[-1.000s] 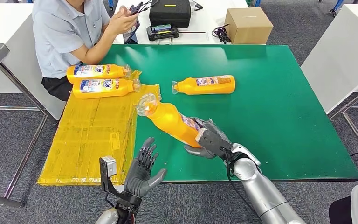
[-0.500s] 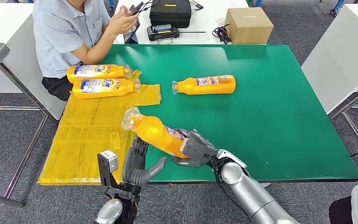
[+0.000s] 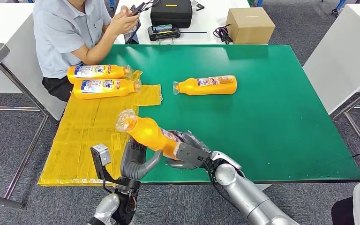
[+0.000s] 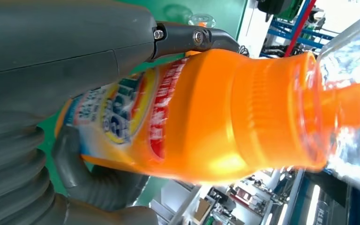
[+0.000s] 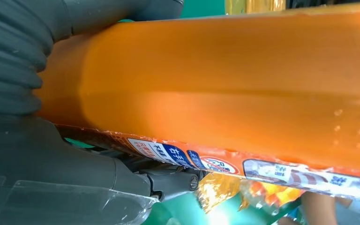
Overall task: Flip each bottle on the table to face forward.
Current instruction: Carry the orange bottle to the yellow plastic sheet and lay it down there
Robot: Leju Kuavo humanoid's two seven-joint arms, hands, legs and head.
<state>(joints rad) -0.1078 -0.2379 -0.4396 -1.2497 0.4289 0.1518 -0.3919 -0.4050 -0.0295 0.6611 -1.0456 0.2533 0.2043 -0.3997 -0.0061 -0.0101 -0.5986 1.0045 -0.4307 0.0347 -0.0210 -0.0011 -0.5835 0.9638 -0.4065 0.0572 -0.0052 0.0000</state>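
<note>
Place: a robot test lab or workroom set up like an office.
Floor: grey carpet tiles (image 3: 9, 140) run under everything.
Work surface: a bench (image 3: 281, 108) topped with a green mat, on metal legs, with a yellow sheet (image 3: 89, 136) spread over its left part.
Neighbouring furniture: plain white tables (image 3: 351, 51) stand close on both sides and behind.
Gear: a black equipment case (image 3: 170, 11), a black device (image 3: 164, 32), loose cables (image 3: 222, 32) and a cardboard box (image 3: 250, 24) sit on the white table behind.
People: a person (image 3: 70, 33) in a pale shirt sits at the far left corner, looking at a phone.
Background: the left wrist view shows blue racking (image 4: 304, 28) beyond the bench.
</note>
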